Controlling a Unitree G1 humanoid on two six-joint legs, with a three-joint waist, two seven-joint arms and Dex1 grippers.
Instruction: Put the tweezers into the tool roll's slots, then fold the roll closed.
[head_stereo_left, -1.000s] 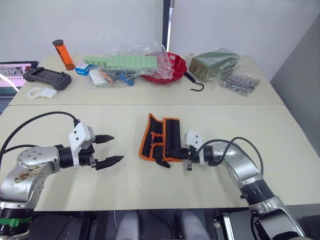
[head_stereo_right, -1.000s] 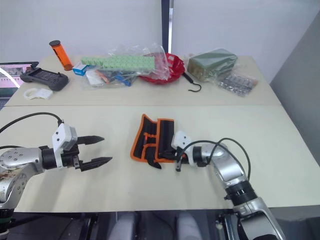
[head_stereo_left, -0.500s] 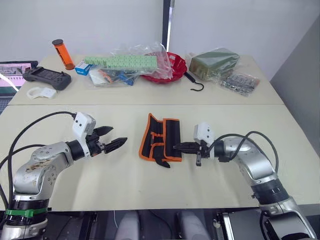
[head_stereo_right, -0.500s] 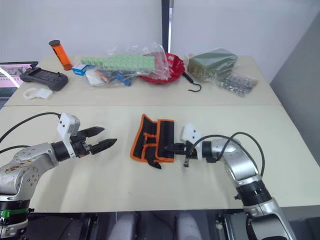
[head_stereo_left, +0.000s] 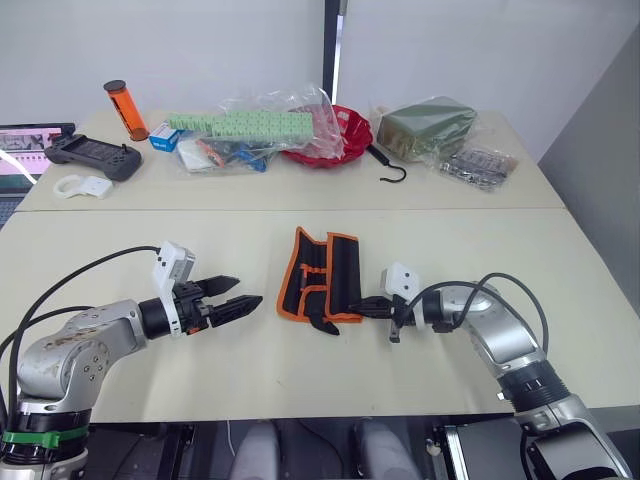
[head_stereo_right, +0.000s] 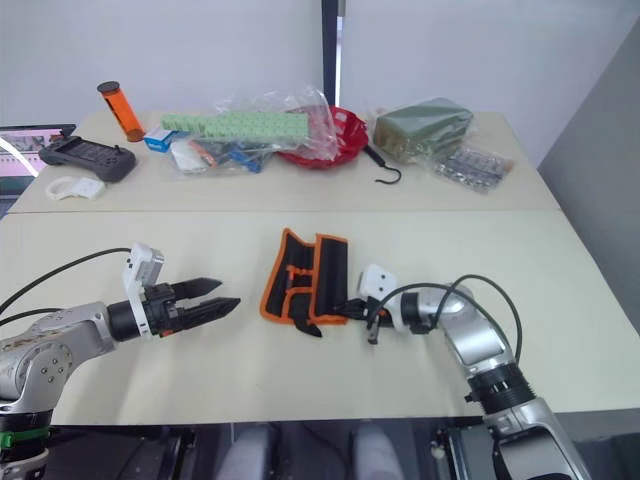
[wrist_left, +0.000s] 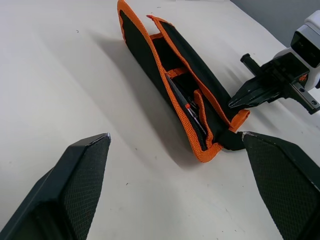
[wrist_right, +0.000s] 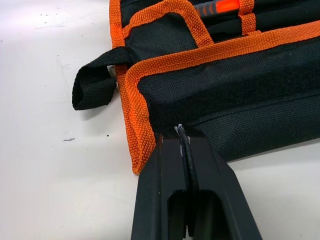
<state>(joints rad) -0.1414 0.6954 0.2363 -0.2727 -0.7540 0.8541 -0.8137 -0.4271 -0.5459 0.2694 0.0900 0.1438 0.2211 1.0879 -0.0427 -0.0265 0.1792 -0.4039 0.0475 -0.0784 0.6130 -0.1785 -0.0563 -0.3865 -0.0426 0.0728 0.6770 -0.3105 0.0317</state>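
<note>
step: folding roll (head_stereo_left: 322, 277) closed | right gripper (head_stereo_left: 372, 307) jaws pinched together at roll's edge, holding nothing | left gripper (head_stereo_left: 240, 303) jaws spread, empty | next: lift flap over

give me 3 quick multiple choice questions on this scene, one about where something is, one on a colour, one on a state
1. Where does the tool roll lie?
A. on the near table, between the two grippers
B. on the far table beside the red bowl
C. on the floor

2. What colour is the edging of the tool roll?
A. green
B. orange
C. white

3. How are the fingers of the left gripper?
A. shut on a tweezer
B. shut on nothing
C. open, holding nothing

Answers:
1. A, the head views show it on the near table with the left gripper on one side and the right gripper at its other edge.
2. B, orange piping runs round the black fabric in the wrist views.
3. C, the left wrist view shows its two fingers spread apart with bare table between them.
</note>
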